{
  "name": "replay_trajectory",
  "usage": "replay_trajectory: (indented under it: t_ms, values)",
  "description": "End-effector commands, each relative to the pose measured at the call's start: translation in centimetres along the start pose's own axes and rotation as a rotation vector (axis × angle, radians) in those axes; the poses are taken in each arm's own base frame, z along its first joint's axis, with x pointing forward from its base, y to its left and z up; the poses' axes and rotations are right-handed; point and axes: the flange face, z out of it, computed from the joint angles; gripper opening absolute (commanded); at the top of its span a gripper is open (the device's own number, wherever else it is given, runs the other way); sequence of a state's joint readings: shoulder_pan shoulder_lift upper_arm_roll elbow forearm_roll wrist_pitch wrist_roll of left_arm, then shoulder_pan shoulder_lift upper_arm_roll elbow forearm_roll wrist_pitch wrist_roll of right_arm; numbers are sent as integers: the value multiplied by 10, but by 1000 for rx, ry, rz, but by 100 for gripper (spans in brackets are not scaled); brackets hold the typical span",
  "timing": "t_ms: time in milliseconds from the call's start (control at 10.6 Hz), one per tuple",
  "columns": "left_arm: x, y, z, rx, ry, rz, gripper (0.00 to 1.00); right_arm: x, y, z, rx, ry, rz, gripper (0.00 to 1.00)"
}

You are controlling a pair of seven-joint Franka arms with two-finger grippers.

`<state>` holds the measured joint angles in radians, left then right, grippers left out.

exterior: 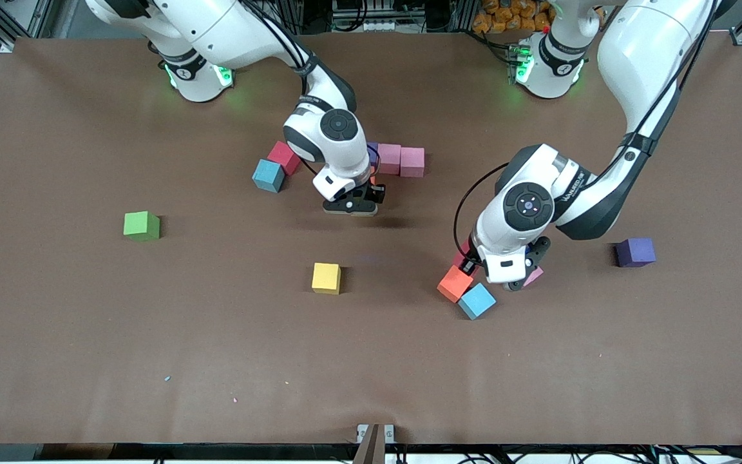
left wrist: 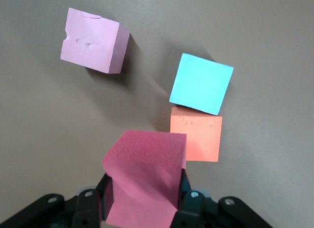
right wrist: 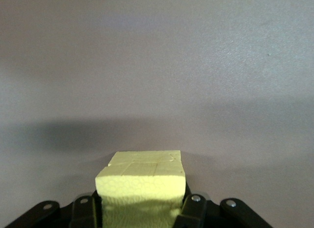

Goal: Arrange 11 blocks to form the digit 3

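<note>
Brown tabletop (exterior: 55, 354), both arms reaching in from their bases.

Left gripper (left wrist: 143, 208) is raised above the cluster at the left arm's end, clamped on a red block (left wrist: 144, 181) that is squeezed out of shape between the fingers (left wrist: 189, 201). In its wrist view: an orange block (exterior: 455, 283) touching a blue block (exterior: 476, 300), and a pink block (left wrist: 93, 39) lying apart from those two. In the front view the pink one is mostly hidden under the gripper.

Right gripper (right wrist: 140, 208) is over bare tabletop mid-table, closed on a yellow block (right wrist: 142, 181).

Start of the digit 3 near the table's middle: two pink blocks (exterior: 400, 160) touching in a row, with something purple (exterior: 373, 150) at the row's end, mostly hidden by the right arm.

Loose blocks:
- red block (exterior: 284, 156) touching a blue block (exterior: 268, 175), toward the right arm's end
- second yellow block (exterior: 326, 278), nearer the front camera, alone
- purple block (exterior: 635, 252), alone at the left arm's end
- green cube (exterior: 142, 225), alone at the right arm's end
</note>
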<state>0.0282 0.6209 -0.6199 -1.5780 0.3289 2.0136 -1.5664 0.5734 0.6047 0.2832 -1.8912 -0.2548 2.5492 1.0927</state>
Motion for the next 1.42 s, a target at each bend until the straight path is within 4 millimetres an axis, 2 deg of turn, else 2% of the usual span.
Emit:
replay_trajectory:
  t_ms: [0,473,568,663,757,946,1136,1230,1325]
  values:
    - [1,-1,-3,9,-6,11,0,-2,-4,1,2,17,1,0]
    - [3,-2,-4,8,-5,9,0,-3,-2,7,-9,19,-12,2]
    - [3,-1,-5,6,-5,10,0,-3,-3,6,-8,19,-13,24]
    - [2,-2,-4,8,-5,12,0,-3,-3,6,-8,19,-13,43]
    - [2,-1,-3,9,-6,14,0,-3,-3,6,-8,19,-13,52]
    - [3,-2,-4,8,-5,12,0,-4,-3,7,-9,17,-13,64]
    - [3,-2,-4,8,-5,15,0,-4,-3,7,-9,17,-13,86]
    - [3,-2,-4,8,-5,15,0,-4,-2,8,-10,16,-13,89]
    - [3,-2,-4,8,-5,17,0,-4,-2,8,-10,16,-13,97]
